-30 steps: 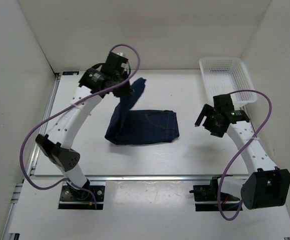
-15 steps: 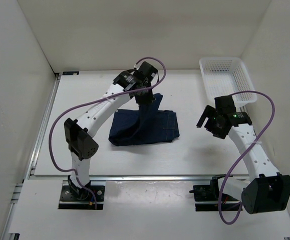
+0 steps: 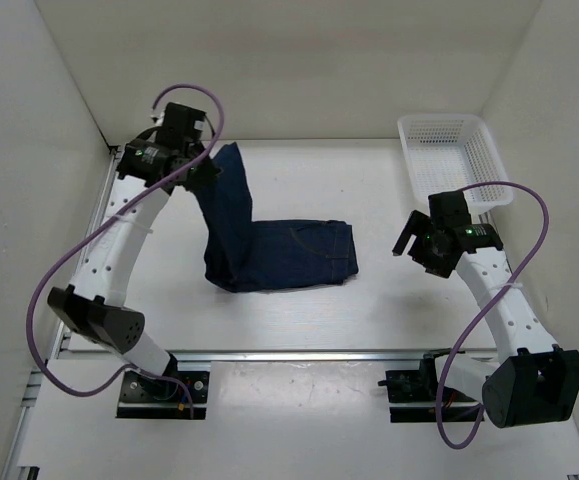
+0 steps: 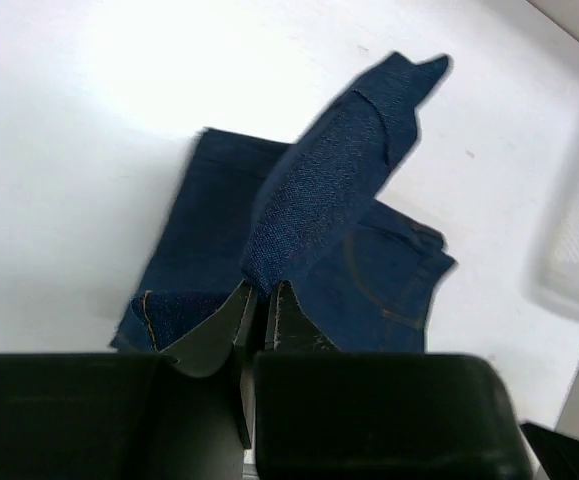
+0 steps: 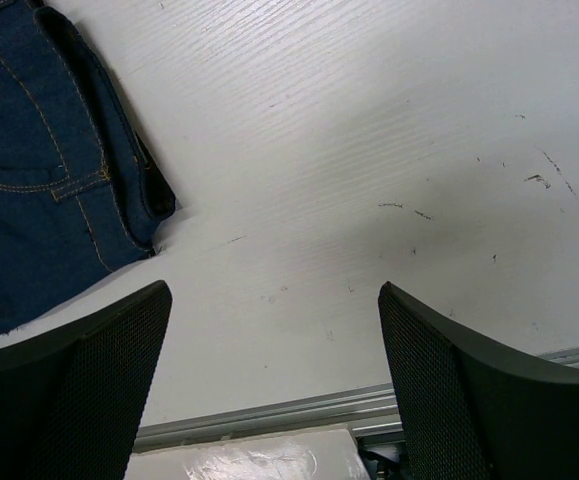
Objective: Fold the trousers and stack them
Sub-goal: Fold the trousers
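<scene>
When viewed from above, found the trousers [image 3: 299,255] near the middle of the table [image 3: 299,310], mostly folded into a flat dark-blue block with the waistband [image 3: 347,250] toward three o'clock. Saw one leg [image 3: 224,205] raised off the block's nine-o'clock edge and drawn up toward eleven o'clock. Found the left gripper [image 3: 212,168] at the top of that leg, pinching the denim. Confirmed from the left wrist: fingers [image 4: 294,320] pressed nearly together on the cloth, leg stretching away from them above the folded part on the table. Found the right gripper [image 3: 407,240] at three o'clock, apart from the trousers, jaws spread wide with only bare table beneath. Caught the orange-stitched waistband corner at ten o'clock in the right wrist view. Noted a white mesh basket [image 3: 447,122] in the far corner at one o'clock, apart from the denim.
</scene>
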Controlling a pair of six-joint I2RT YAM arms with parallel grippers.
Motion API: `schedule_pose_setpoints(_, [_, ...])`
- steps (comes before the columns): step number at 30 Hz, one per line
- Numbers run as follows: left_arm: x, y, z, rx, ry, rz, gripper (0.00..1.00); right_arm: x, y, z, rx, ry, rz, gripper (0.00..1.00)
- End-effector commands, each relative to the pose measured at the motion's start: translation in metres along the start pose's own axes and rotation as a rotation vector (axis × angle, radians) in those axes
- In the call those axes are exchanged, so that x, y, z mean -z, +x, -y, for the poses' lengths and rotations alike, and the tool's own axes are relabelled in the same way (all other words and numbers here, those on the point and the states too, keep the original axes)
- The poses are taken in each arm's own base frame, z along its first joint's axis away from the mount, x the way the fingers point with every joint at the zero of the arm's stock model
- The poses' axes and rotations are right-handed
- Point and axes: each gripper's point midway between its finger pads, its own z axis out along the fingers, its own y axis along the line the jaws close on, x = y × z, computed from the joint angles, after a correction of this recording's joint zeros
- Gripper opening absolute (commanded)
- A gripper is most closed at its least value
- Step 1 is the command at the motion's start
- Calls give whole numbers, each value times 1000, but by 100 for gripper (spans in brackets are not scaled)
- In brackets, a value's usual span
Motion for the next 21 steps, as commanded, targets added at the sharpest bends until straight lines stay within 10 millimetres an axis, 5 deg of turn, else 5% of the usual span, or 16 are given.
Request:
schedule_pose_setpoints(1, [3, -20, -47, 12, -76, 44, 10, 6, -7, -2, 16, -8, 21, 89])
schedule_pose_setpoints(7, [7, -49, -124, 27, -220, 69, 10, 6, -7, -2, 16, -8, 21, 89])
schedule_pose_setpoints(12, [15, -60, -163, 41, -269, 83, 10, 4, -4, 0, 16, -3, 14, 89])
schedule_pose_setpoints(17, [5, -53, -168, 49, -251, 49, 10, 4, -3, -2, 16, -11, 9, 89])
schedule_pose_setpoints(21, [11, -56, -150, 64, -182, 83, 10, 2, -1, 0, 17, -6, 1, 89])
